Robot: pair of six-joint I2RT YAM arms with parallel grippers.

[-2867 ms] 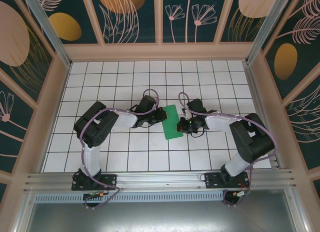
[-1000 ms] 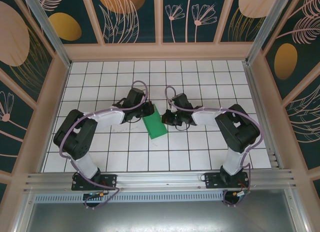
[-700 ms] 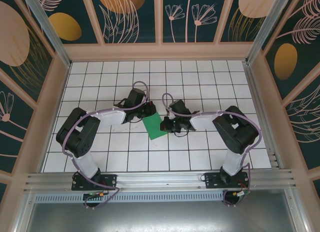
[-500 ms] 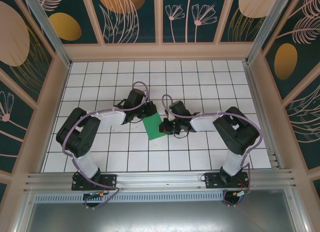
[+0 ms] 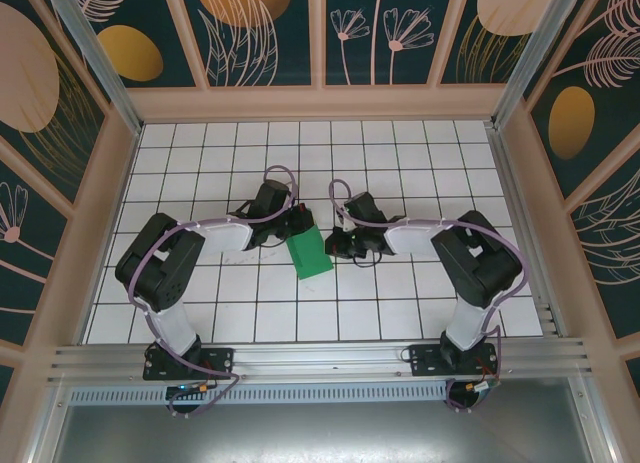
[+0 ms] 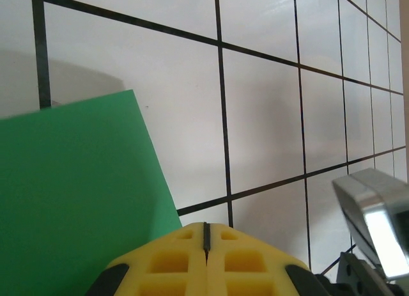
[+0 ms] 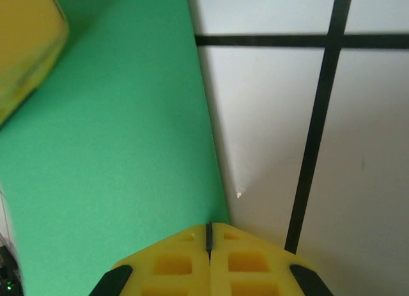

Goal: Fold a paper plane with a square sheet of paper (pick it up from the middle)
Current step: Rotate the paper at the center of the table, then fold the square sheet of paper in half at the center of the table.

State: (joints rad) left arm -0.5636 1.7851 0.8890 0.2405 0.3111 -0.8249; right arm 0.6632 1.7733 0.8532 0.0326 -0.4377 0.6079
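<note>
- My left pincer (image 6: 206, 231): closed together, lower centre; square sheet of paper (image 6: 70, 194) at lower left.
- My right pincer (image 7: 208, 231): closed together at the sheet's edge.

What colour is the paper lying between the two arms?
The paper is plain bright green, no pattern; the right wrist view shows it best.

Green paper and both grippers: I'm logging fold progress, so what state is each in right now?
Green paper: folded into a narrow strip, not yet a plane.
Left gripper: shut, tip at the paper's edge.
Right gripper: shut, tip at the paper's opposite edge.
</note>
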